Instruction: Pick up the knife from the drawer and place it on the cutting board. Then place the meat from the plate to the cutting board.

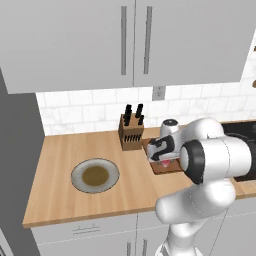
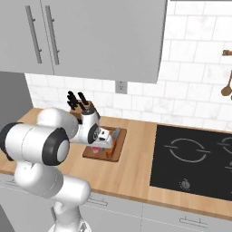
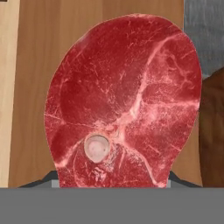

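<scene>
The meat (image 3: 124,100), a red marbled steak with a small round bone, hangs between my gripper's (image 3: 113,181) fingers. The gripper (image 1: 164,161) (image 2: 96,147) is shut on it just above the reddish-brown cutting board (image 1: 172,169) (image 2: 118,152) (image 3: 39,65). The knife lies on the board, its grey blade (image 2: 116,133) (image 3: 204,39) toward the wall. The round grey plate (image 1: 95,175) with a brownish centre sits bare on the counter to the left. Below the counter edge, the drawer front (image 1: 85,231) with a slim bar handle looks shut.
A wooden knife block (image 1: 131,132) (image 2: 84,108) with black handles stands right behind the board's left end. A black cooktop (image 2: 195,158) lies to the right. Wall cabinets (image 1: 130,40) hang above. My own arm (image 1: 220,160) crowds the counter front.
</scene>
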